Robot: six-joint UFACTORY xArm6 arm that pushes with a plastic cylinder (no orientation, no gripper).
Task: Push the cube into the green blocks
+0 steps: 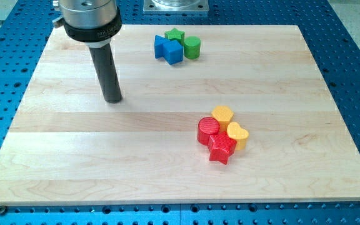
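A blue cube [173,52] sits near the view's top centre, touching a second blue block [160,46] on its left. A green star [175,35] lies just above the cube and a green cylinder [192,47] stands right beside it on the right. My tip [112,99] rests on the board at the view's left, well to the left of and below this cluster, touching no block.
A second cluster lies at the view's lower right: a red cylinder [208,130], a red star [222,149], a yellow hexagon [222,115] and a yellow heart [237,134]. The wooden board [74,162] sits on a blue perforated table [355,50].
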